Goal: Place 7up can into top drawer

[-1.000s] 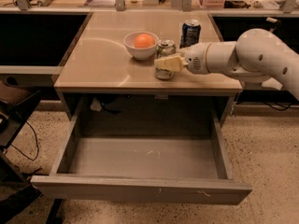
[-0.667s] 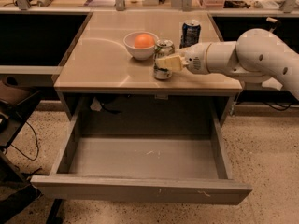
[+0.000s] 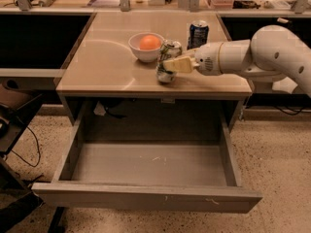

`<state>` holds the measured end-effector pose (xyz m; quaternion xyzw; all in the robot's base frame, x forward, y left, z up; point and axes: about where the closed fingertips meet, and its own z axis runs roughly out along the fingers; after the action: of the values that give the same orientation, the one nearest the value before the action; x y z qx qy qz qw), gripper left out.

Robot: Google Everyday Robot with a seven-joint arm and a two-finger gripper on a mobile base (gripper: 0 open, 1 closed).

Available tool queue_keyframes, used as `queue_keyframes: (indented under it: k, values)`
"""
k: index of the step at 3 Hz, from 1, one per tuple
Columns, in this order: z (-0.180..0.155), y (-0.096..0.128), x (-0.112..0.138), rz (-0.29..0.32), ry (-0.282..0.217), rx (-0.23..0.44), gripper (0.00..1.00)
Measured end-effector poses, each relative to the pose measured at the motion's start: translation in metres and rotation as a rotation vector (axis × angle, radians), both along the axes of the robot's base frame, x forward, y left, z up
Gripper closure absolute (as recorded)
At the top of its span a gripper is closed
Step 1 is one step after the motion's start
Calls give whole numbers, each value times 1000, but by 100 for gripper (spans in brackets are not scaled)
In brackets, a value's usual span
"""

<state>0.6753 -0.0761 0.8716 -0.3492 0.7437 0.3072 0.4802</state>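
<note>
Cream-coloured pincer, item one: your gripper [image 3: 168, 65] reaches in from the right side of the counter, level and side-on, at the end of a white arm [image 3: 272, 52]. You have it closed around the 7up can [image 3: 165, 75]. The near finger [image 3: 177, 64] lies across the can's front at mid-height; the far finger is hidden behind the can.

Item two, 7up can: whitish-silver with green markings, leaning slightly, its base at or just above the tan counter [image 3: 107, 64]. It is close to the front edge, a little right of the middle. You cannot tell from here whether the base still touches the top.

Item three, white bowl [image 3: 141, 52]: just behind and left of the can, holding an orange ball-shaped fruit [image 3: 149, 42].

Item four, dark blue can [image 3: 198, 34]: upright, further back toward the right edge, apart from the pincer.

Item five, top drawer [image 3: 146, 196]: grey, pulled out wide below the counter's front edge, its flat front panel nearest you, its grey floor in plain sight with a few pale scuffs.
</note>
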Motion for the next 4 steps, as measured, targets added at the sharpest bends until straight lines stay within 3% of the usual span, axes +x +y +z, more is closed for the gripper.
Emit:
queue_keyframes:
  k: [1,2,3,4]
  values:
    - [26,-73,-2,-6,15,45,100]
    - [65,-149,-32,-23,23,42,100]
    - [93,-192,-69,17,20,-18,100]
    - [91,-185,-86,87,49,-33,100]
